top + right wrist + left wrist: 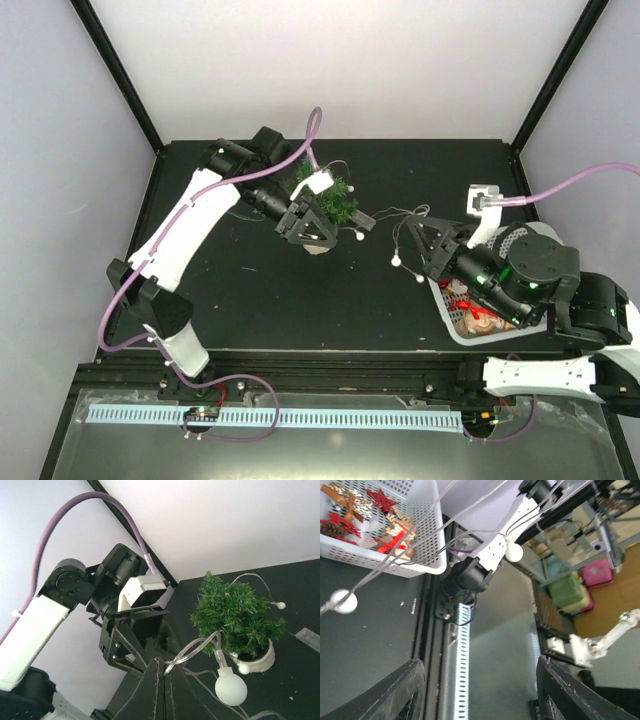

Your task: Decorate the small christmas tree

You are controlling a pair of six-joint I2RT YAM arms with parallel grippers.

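Right wrist: right gripper (159, 666) clamped on light string (197, 647); left gripper (480, 685) agape, empty. Drape slack across small christmas tree (235, 612), no tugging.

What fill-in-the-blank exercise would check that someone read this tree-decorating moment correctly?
1. The right gripper is ____ on the wire of the light string.
2. The left gripper stands ____, holding nothing.
3. The small christmas tree stands in a ____ round pot.
4. The star and pine-cone ornaments lie in a white perforated ____.
Missing words: shut; open; white; basket.
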